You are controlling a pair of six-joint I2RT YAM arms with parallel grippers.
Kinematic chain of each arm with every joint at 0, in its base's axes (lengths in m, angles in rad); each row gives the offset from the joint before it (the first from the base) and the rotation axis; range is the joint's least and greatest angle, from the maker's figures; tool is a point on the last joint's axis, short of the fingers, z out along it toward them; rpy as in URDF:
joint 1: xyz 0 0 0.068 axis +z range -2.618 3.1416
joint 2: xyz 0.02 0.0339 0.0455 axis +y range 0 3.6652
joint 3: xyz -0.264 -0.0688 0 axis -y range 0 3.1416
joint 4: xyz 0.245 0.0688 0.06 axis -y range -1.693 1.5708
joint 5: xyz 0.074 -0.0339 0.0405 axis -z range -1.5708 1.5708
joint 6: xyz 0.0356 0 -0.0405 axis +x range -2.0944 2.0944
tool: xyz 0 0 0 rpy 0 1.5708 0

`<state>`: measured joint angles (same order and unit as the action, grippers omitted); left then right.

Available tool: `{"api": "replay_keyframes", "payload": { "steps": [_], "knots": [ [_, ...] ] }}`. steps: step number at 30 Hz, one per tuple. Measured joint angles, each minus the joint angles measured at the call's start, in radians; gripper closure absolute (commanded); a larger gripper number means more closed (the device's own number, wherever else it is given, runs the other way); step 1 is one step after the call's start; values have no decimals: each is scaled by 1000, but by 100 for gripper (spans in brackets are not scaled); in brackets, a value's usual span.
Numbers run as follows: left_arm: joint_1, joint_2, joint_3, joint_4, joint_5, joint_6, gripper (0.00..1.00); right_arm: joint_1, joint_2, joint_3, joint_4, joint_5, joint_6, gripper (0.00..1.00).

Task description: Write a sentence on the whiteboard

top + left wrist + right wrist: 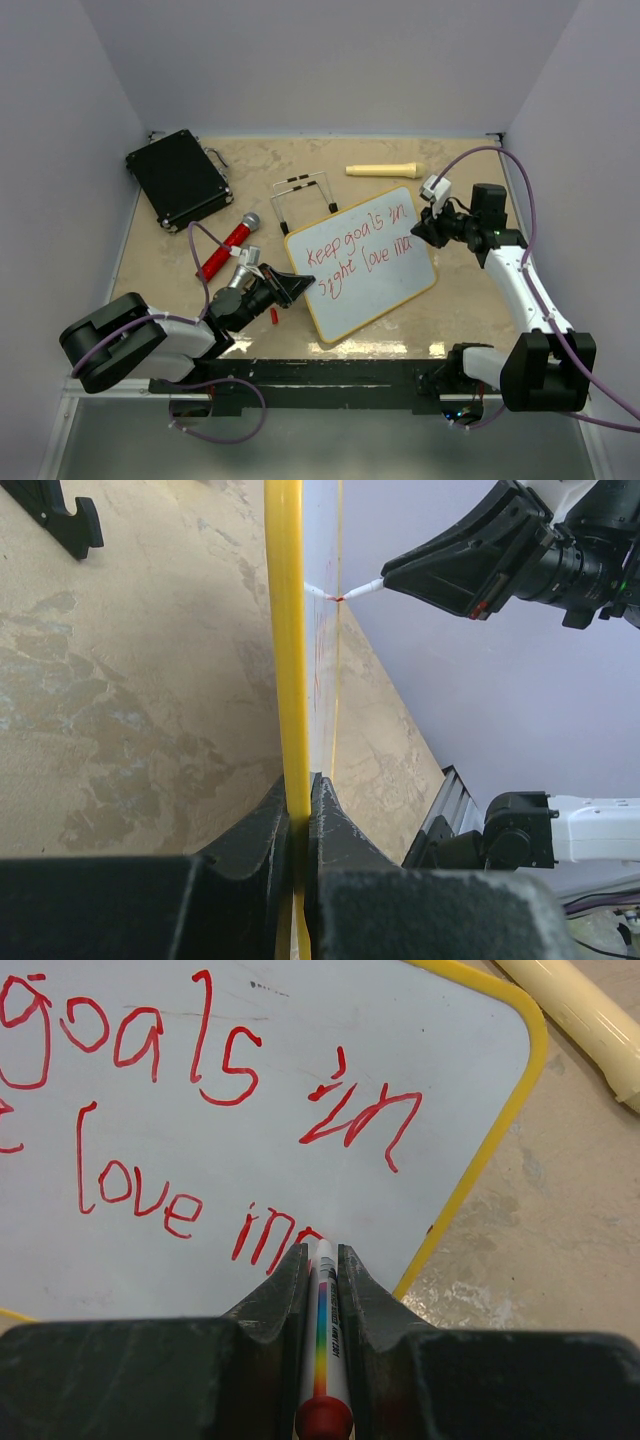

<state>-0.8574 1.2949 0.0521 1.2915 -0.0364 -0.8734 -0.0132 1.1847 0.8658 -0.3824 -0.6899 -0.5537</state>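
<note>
Right gripper (322,1252): clamped on marker (324,1305), tip on whiteboard (150,1260) just ahead, sentence (204,1030) spreading beyond and leftward. Left gripper (300,785): pinched on the board's opposite frame edge. Best practice is a rigid brace and light, even strokes.

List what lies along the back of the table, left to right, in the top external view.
Black case → wire stand → cream handle. The whiteboard, nearer, overlaps the last two sideways, so it is left out.

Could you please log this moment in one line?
left end effector: gripping whiteboard edge | right end effector: holding marker to whiteboard
</note>
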Motion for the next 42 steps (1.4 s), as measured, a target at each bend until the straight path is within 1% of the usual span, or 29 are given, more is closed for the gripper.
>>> {"api": "replay_keyframes", "payload": {
  "steps": [16,24,28,33,42],
  "knots": [
    [0,0,0,0,0,1,100,0,-7,0,-39,6,-22,100],
    [0,1,0,1,3,2,100,1,-82,0,-43,-76,-26,100],
    [0,2,0,2,3,2,100,2,-47,0,-46,-110,-34,100],
    [0,3,0,3,3,2,100,28,-6,0,-49,-114,-34,100],
    [0,6,0,6,3,2,100,58,-4,0,-39,-108,-23,100]
  ]
}}
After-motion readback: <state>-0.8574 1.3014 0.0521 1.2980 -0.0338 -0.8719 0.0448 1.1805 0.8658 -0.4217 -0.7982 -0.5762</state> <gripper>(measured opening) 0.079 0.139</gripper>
